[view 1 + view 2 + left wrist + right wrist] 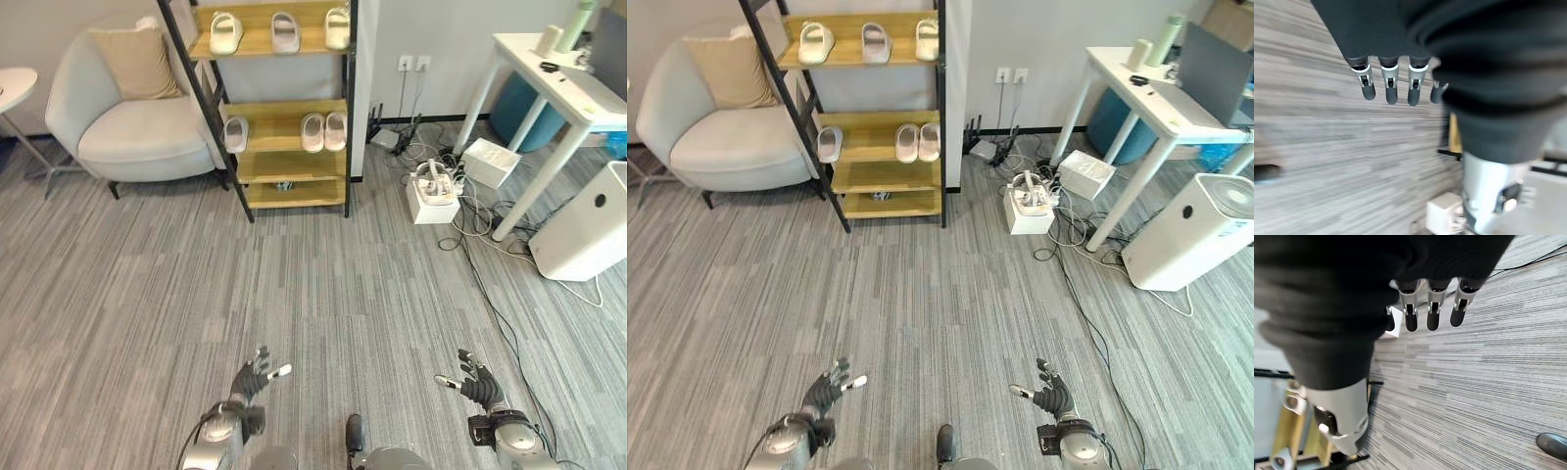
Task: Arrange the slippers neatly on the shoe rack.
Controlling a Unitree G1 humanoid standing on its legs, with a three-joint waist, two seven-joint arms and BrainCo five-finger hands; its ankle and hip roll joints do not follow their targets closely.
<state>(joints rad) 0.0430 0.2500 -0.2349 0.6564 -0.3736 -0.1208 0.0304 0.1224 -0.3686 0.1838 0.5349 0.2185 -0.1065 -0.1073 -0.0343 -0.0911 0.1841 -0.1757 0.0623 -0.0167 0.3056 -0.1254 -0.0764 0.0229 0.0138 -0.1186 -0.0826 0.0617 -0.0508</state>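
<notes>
A wooden shoe rack (345, 147) with a black frame stands against the far wall. Three pale slippers lie spaced apart on its top shelf (284, 31). On the middle shelf a pair of slippers (323, 130) sits side by side at the right, and a single slipper (235, 133) lies at the left. The lowest shelves hold no slippers. My left hand (251, 382) and right hand (480, 384) hover well above the carpet, far in front of the rack. Both are open, fingers relaxed, holding nothing.
A grey armchair (127, 108) with a beige cushion stands left of the rack. Right of it lie a white box (432, 196), tangled cables (470, 220), a white desk (558, 93) and a white air purifier (588, 225). Grey carpet stretches between me and the rack.
</notes>
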